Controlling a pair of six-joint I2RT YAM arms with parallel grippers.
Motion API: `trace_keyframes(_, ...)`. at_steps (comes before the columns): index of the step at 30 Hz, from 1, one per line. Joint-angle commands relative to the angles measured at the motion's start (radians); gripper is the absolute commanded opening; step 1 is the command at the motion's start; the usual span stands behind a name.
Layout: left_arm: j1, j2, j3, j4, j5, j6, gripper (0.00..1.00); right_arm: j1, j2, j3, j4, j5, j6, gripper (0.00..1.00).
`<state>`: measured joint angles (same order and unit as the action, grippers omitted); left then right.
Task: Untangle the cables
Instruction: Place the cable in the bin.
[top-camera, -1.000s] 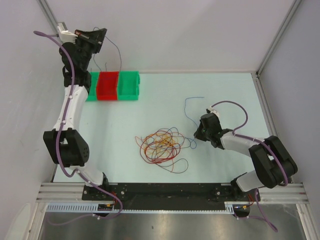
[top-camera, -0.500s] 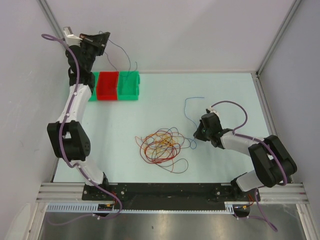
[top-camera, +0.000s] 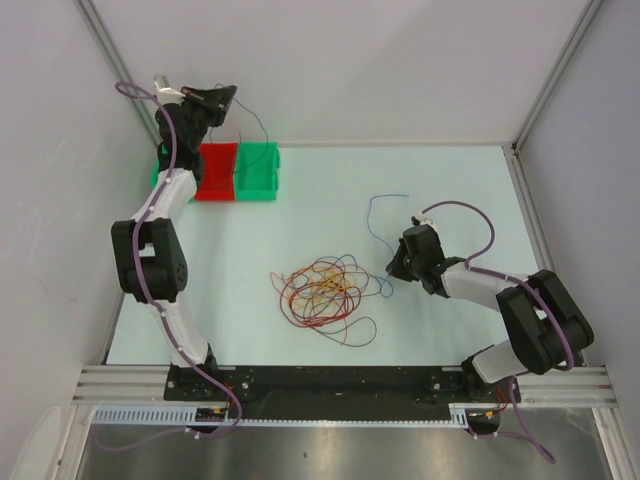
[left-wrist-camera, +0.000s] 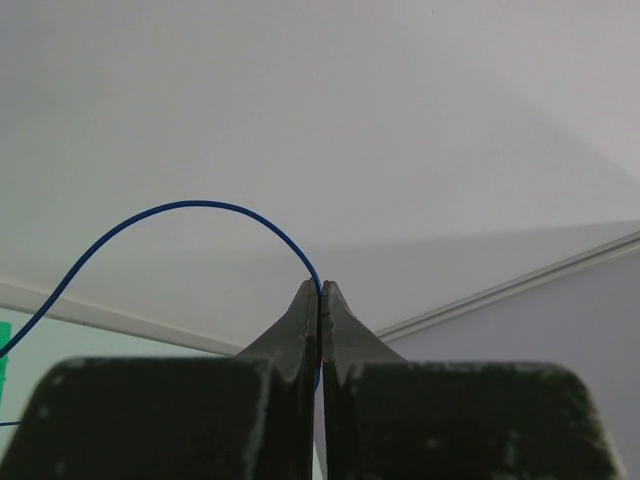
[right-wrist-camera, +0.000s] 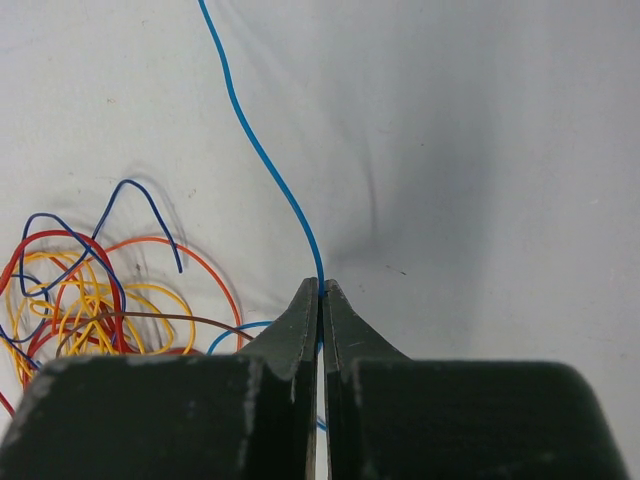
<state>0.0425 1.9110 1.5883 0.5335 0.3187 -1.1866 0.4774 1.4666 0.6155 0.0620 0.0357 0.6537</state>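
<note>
A tangle of red, orange and yellow cables (top-camera: 323, 293) lies in loose loops on the middle of the table, and shows at the left in the right wrist view (right-wrist-camera: 90, 300). My right gripper (top-camera: 390, 270) is low at the tangle's right edge, shut on a light blue cable (right-wrist-camera: 262, 160) that runs away over the table (top-camera: 376, 215). My left gripper (top-camera: 228, 92) is raised high at the back left, above the bins, shut on a dark blue cable (left-wrist-camera: 170, 218) that hangs down toward the green bin (top-camera: 258, 130).
A row of small bins stands at the back left: a red bin (top-camera: 215, 172) between a green bin (top-camera: 258, 168) and another green one mostly hidden by the left arm. Grey walls close the back and both sides.
My left arm has swung right and down with the dark blue cable, now above the bins. The right gripper and the tangle have not moved.
</note>
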Motion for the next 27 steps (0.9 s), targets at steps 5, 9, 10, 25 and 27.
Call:
trace_keyframes(5,-0.035,-0.03,-0.024,0.082,-0.001,-0.001,0.0,-0.003,-0.005,0.004,0.045,-0.008,-0.014,0.0)
trace_keyframes(9,-0.035,-0.067,-0.039,0.085,-0.012,0.018,0.0,-0.005,-0.005,0.004,0.047,-0.013,-0.017,0.0)
trace_keyframes(10,-0.065,-0.076,-0.037,0.079,-0.018,0.024,0.0,-0.005,-0.005,0.004,0.047,-0.013,-0.016,0.0)
trace_keyframes(25,-0.089,-0.095,0.016,0.043,-0.032,0.019,0.0,-0.008,-0.006,0.003,0.052,-0.017,-0.017,0.0)
trace_keyframes(27,-0.09,-0.098,0.018,0.043,-0.032,0.019,0.0,-0.006,-0.006,0.0,0.052,-0.017,-0.017,0.0)
